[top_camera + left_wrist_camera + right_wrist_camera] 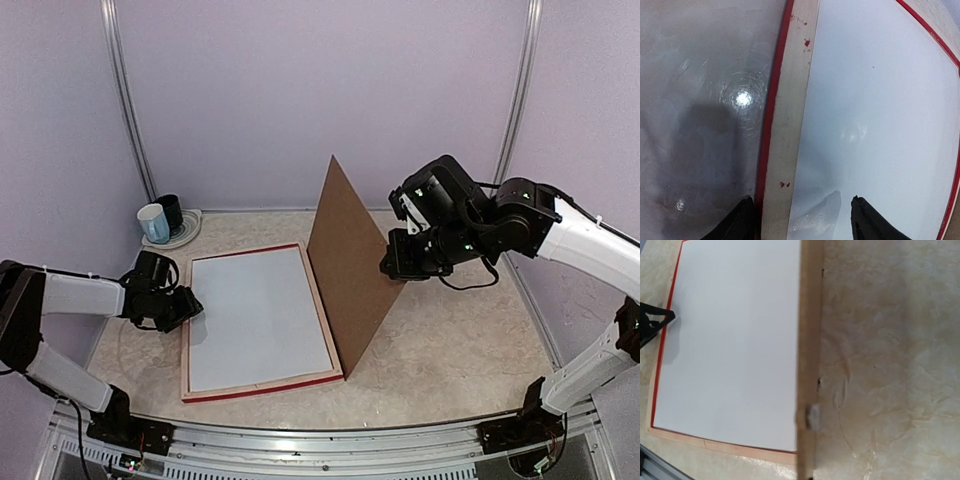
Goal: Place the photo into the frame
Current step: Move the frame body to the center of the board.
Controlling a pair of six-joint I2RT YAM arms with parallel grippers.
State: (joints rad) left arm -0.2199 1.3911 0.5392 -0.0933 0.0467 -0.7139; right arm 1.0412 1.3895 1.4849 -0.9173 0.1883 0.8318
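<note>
The frame [262, 385] lies flat on the table with its pale wood back up and a red edge showing. A white sheet [255, 315] fills its opening. The photo's printed side is not in view. A brown backing board [345, 255] stands upright along the frame's right side, and my right gripper [393, 268] is shut on its upper right edge. In the right wrist view the board's edge [809, 340] shows, with my left gripper's fingers at the frame's left rail. My left gripper [801, 200] is open astride the frame's left rail [790, 100], with one finger over the table and one over the white sheet [880, 125].
Two mugs [160, 220] stand on a plate [190, 232] at the back left corner. Purple walls close in the back and both sides. A metal rail runs along the table's near edge [320, 440].
</note>
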